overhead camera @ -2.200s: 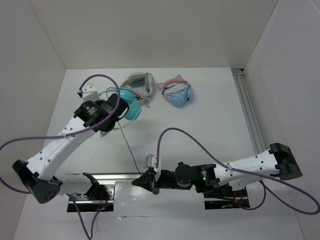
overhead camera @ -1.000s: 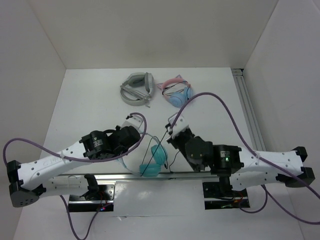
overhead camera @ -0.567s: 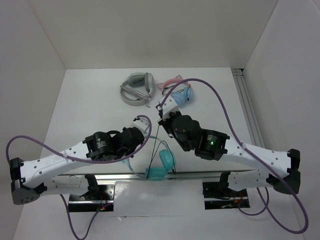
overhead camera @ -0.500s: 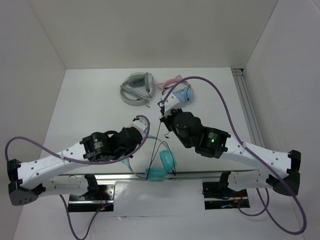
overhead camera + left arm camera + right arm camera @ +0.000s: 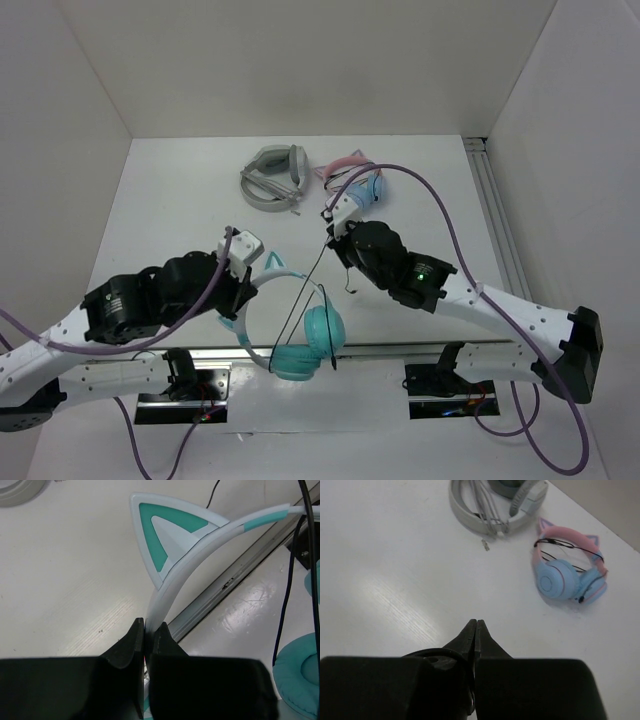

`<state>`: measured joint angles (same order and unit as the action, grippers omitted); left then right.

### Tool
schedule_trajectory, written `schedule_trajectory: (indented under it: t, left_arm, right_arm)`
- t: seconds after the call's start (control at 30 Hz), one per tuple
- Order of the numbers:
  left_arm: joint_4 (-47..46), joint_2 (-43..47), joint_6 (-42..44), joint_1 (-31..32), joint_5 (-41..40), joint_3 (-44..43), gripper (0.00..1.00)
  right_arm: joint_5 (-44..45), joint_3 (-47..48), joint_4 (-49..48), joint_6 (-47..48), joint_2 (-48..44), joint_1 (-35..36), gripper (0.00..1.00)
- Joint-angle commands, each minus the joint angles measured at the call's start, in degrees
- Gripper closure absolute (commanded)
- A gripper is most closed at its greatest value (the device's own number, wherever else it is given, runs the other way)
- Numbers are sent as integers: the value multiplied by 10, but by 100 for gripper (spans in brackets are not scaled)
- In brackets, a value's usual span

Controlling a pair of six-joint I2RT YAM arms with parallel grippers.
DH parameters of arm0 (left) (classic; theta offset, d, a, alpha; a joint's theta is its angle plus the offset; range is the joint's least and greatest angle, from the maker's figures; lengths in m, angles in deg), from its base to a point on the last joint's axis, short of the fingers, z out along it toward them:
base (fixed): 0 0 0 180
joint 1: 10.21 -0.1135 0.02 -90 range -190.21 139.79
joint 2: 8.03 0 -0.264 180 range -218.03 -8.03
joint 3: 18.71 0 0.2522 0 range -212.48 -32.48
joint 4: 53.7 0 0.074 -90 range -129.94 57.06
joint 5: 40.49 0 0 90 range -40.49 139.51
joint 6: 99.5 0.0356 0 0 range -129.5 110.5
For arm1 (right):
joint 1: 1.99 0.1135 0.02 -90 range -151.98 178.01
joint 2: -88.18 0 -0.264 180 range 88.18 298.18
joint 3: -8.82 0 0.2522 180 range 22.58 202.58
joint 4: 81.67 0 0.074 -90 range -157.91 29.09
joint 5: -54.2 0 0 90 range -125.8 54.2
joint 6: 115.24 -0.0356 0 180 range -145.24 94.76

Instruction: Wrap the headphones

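— How far along is the wrap?

— Early, I'd say. My left end effector [image 5: 145, 628] is clamped on the pale headband [image 5: 175, 580] just below a cat ear [image 5: 167, 527]. It holds the teal headphones [image 5: 322, 327] up over the near edge of the surface [image 5: 180, 210]. The right end effector [image 5: 476, 628] has its fingers pressed together — the black cable [image 5: 304, 294] runs taut up to it, so I judge it pinched there. I can't make out a single full turn round the band, so the winding itself has only just begun.

— And compared with two seconds back?

— Then the headphones hung at the far left, close to the grey pair [image 5: 272, 175], and my right arm sat low by the near rail. Now they're at the near edge, and the right arm has drawn the cable out toward the pink pair [image 5: 355, 185].
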<state>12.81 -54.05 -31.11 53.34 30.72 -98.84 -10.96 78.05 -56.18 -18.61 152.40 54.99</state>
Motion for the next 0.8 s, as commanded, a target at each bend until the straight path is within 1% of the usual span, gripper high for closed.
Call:
schedule_trajectory:
  t: [0.0, 0.03, 0.1, 0.17, 0.27, 0.3, 0.37, 0.4, 0.47, 0.5, 0.53, 0.6, 0.63, 0.67, 0.7, 0.77]
  left_arm:
    - [-24, 27, -5, 5, 36, -46, 100]
    - [-24, 27, -5, 5, 36, -58, 100]
    - [-24, 33, -12, 5, 36, -69, 100]
    - [-24, 33, -18, 5, 36, -86, 100]
    - [-24, 28, -23, 5, 36, -100, 100]
    - [-24, 28, -28, 5, 36, -100, 100]
    - [-19, 28, -34, 5, 30, -106, 100]
    - [-19, 28, -41, 5, 22, -111, 100]
    - [-19, 28, -51, 5, 6, -120, 100]
    - [-19, 28, -63, 5, 6, -128, 100]
    - [-19, 28, -63, 5, -1, -128, 100]
    - [-19, 28, -90, 5, -28, -145, 100]
    - [-19, 28, -99, 5, -41, -145, 100]
    - [-19, 28, -109, 5, -74, -145, 100]
    - [-19, 28, -130, 5, -90, -145, 100]
    - [-19, 28, -155, 5, -120, -145, 100]
  right_arm:
    - [-67, -19, -71, -7, -21, -5, 95]
    - [-112, -25, -77, -7, -27, -11, 92]
    - [-150, -40, -94, -7, -32, -11, 88]
    - [-184, -53, -127, -22, -38, -11, 86]
    - [-226, -96, -175, -51, -48, -11, 85]
    - [-234, -126, -223, -61, -48, -11, 85]
    - [-243, -161, -280, -96, -48, -11, 84]
    - [-248, -191, -330, -107, -48, -11, 84]
    - [-248, -221, -378, -134, -43, -11, 84]
    - [-248, -235, -419, -141, -29, -11, 84]
    - [-258, -255, -437, -146, -22, -11, 84]
    - [-273, -266, -477, -157, 4, -11, 84]
    - [-280, -272, -488, -164, 13, -11, 87]
    - [-288, -279, -501, -174, 21, -11, 88]
    - [-305, -284, -530, -180, 39, -11, 88]
    - [-319, -299, -558, -190, 54, -11, 92]
